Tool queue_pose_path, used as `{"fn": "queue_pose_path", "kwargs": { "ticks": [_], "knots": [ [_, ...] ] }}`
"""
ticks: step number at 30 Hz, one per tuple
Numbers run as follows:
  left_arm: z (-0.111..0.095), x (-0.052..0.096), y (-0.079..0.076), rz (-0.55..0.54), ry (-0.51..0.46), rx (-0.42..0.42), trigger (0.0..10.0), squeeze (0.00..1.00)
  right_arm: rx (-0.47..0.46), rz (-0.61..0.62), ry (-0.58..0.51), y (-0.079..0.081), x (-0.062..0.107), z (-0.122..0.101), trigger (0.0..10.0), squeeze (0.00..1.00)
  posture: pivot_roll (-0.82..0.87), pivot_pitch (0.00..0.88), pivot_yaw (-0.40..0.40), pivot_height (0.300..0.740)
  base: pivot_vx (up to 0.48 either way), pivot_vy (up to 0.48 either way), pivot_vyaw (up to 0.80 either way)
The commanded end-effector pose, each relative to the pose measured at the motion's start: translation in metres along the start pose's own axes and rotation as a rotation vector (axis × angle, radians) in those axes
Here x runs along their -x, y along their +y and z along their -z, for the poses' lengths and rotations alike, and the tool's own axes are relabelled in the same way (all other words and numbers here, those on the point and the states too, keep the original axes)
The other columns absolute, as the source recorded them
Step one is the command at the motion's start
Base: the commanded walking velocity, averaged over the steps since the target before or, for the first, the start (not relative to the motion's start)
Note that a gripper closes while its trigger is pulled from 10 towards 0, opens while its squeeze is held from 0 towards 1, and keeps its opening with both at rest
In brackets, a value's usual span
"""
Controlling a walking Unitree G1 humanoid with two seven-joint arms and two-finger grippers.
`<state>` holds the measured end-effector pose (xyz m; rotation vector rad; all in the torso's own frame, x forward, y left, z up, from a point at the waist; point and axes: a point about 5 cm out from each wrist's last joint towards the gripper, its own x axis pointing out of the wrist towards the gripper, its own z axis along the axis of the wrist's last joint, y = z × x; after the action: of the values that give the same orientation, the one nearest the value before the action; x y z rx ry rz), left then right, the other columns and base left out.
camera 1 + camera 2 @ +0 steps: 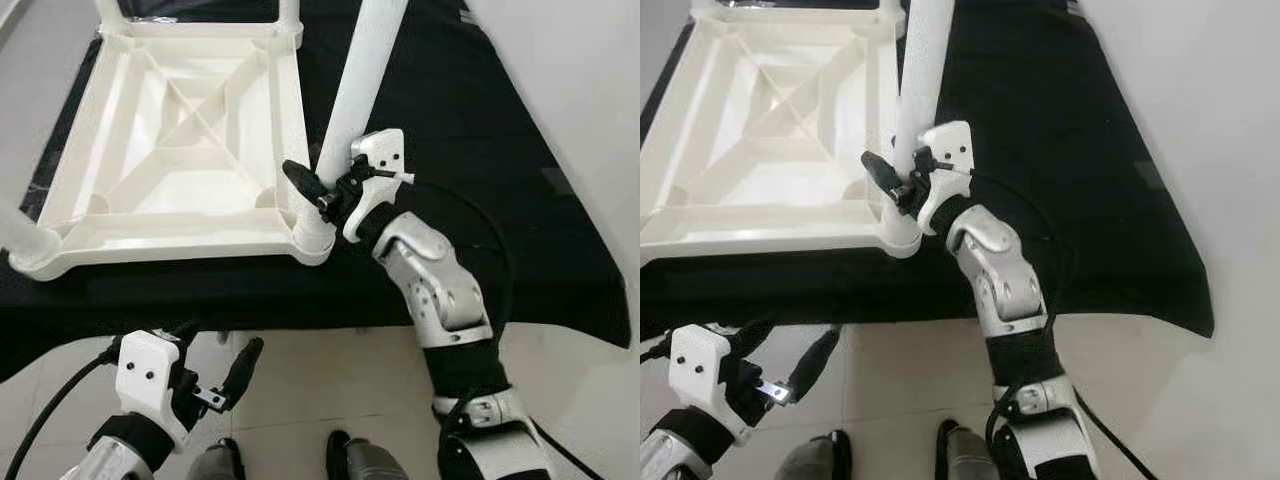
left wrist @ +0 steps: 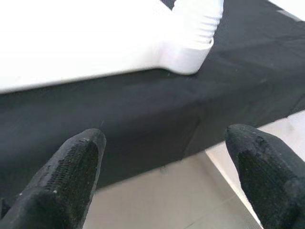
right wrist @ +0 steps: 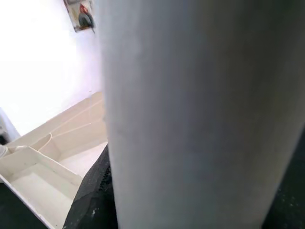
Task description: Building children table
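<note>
White plastic tabletop lies inverted; right tool clamps round white leg, which stands in its corner socket. Left tool hangs wide.

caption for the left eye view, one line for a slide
Right gripper clamps a white table leg standing in the corner socket of the upside-down white tabletop on black cloth; left gripper hangs open.

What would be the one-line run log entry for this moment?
right claw: shut on table leg | leg in tabletop corner socket | left claw: open, idle
</note>
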<state>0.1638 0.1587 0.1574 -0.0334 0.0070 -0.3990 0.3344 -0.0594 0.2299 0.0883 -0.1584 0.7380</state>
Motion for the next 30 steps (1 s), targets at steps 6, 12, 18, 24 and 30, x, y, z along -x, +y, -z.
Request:
{"fn": "queue_pose_path", "kwargs": {
  "ticks": [6, 12, 18, 24, 30],
  "knots": [
    [0.003, 0.002, -0.001, 0.008, 0.019, 0.008, 10.0, 0.0, 0.075, -0.082, 0.221, -0.003, 0.023, 0.068, 10.0, 0.0, 0.09, 0.359, -0.071, 0.74, 0.0, 0.0, 0.0],
    [0.003, 0.002, -0.001, 0.007, 0.017, 0.005, 10.0, 0.0, 0.178, -0.217, 0.204, -0.005, 0.023, 0.061, 10.0, 0.0, 0.09, 0.357, -0.072, 0.74, 0.0, 0.0, 0.0],
    [0.003, 0.002, -0.002, 0.008, 0.018, 0.006, 10.0, 0.0, 0.322, -0.358, 0.281, -0.011, 0.02, 0.058, 10.0, 0.0, 0.1, 0.359, -0.075, 0.74, 0.0, 0.0, 0.0],
    [0.002, 0.003, -0.002, 0.008, 0.019, 0.007, 10.0, 0.0, 0.333, -0.403, 0.34, -0.016, 0.018, 0.056, 10.0, 0.0, 0.1, 0.359, -0.075, 0.74, 0.0, 0.0, 0.0],
    [0.003, 0.003, -0.003, 0.009, 0.019, 0.01, 10.0, 0.0, 0.206, -0.329, 0.383, -0.03, 0.008, 0.049, 10.0, 0.0, 0.1, 0.358, -0.076, 0.74, 0.0, 0.0, 0.0]
  ]
}}
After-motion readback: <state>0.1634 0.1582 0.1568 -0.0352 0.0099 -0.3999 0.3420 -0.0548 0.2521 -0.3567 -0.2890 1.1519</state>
